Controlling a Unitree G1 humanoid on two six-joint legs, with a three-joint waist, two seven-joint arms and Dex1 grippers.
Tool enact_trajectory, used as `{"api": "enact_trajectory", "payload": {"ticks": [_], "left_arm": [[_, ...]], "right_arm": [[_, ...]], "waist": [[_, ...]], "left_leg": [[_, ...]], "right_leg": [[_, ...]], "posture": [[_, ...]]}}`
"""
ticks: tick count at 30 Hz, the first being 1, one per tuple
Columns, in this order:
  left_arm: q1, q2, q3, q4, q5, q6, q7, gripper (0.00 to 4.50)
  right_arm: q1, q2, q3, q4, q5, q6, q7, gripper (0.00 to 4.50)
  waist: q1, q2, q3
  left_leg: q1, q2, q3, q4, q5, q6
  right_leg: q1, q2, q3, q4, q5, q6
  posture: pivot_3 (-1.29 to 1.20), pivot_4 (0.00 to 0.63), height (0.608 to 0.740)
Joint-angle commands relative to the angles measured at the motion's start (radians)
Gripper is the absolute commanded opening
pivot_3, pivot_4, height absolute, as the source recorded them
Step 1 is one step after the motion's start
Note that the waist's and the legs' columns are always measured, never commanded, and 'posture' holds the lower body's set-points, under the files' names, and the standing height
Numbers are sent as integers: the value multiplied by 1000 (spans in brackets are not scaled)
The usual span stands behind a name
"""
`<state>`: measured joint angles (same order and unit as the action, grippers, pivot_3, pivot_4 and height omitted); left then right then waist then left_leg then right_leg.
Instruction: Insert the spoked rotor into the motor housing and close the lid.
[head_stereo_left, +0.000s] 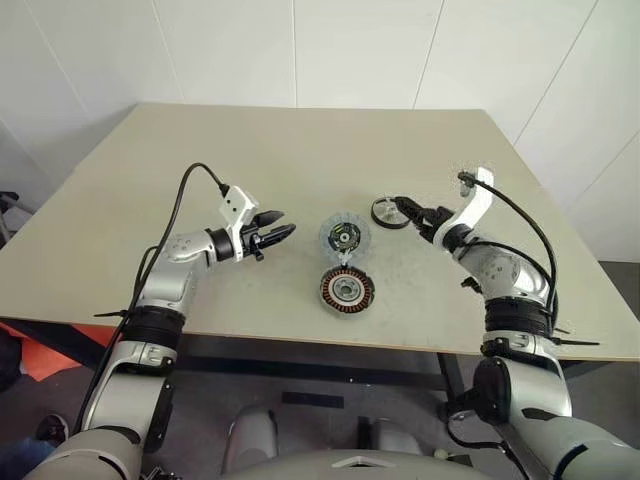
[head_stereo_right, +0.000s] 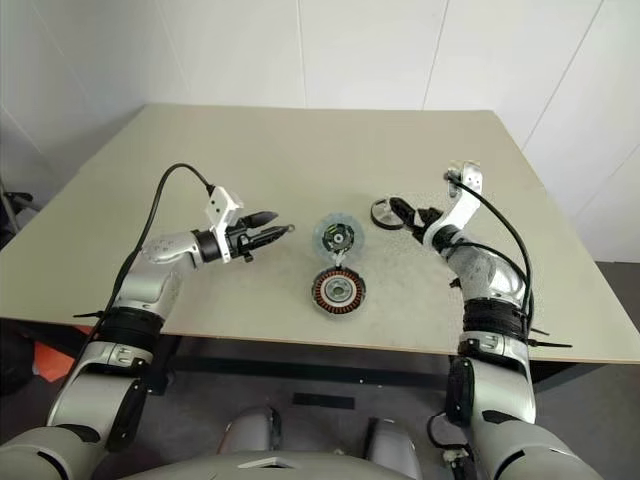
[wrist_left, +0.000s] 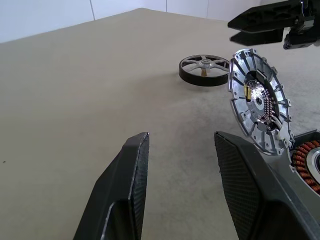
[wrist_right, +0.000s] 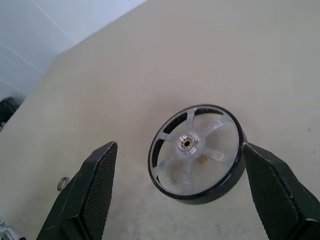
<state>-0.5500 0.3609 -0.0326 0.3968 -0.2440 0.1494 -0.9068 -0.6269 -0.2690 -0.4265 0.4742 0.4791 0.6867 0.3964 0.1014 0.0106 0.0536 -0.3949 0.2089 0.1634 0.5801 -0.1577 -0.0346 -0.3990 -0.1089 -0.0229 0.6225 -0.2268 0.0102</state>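
The spoked rotor (wrist_right: 196, 152) lies flat on the table at the right, a dark wheel with a silvery hub. My right gripper (wrist_right: 177, 147) is open wide, one finger on each side of the rotor, and a gap shows only on the left side. The lid (head_stereo_left: 344, 237) stands tilted at the table's middle, its segmented inside showing, its lower edge resting on the far rim of the motor housing (head_stereo_left: 347, 290). The housing lies flat with its copper windings facing up. My left gripper (head_stereo_left: 286, 225) hovers open and empty to the left of the lid, pointing toward it.
The beige table (head_stereo_left: 200, 160) has a front edge close below the housing. A small round metal bit (wrist_right: 62, 183) lies on the table near the rotor. White walls stand behind the table's far edge.
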Motion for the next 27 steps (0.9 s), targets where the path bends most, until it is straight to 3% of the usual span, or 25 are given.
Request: {"api": "enact_trajectory", "payload": {"ticks": [1,24,27], "left_arm": [[-26,6,16,-2,2,-29,10,2143],[-33,12,14,51,34,-106,21,2143],[-32,11,13,55,37,-113,22,2143]], "right_arm": [[-41,4,-58,6,73,30,-35,4477],[-112,66,-144,165,203,55,-108,4477],[-120,66,-143,192,200,41,-105,3577]], "waist": [[0,0,0],[-1,0,0],[-1,0,0]], "left_leg": [[0,0,0,0,0,0],[1,0,0,-2,3,-5],[0,0,0,-2,3,-5]], "right_leg": [[0,0,0,0,0,0],[0,0,0,0,0,0],[-1,0,0,0,0,0]], "posture": [[0,0,740],[0,0,740],[0,0,740]]}}
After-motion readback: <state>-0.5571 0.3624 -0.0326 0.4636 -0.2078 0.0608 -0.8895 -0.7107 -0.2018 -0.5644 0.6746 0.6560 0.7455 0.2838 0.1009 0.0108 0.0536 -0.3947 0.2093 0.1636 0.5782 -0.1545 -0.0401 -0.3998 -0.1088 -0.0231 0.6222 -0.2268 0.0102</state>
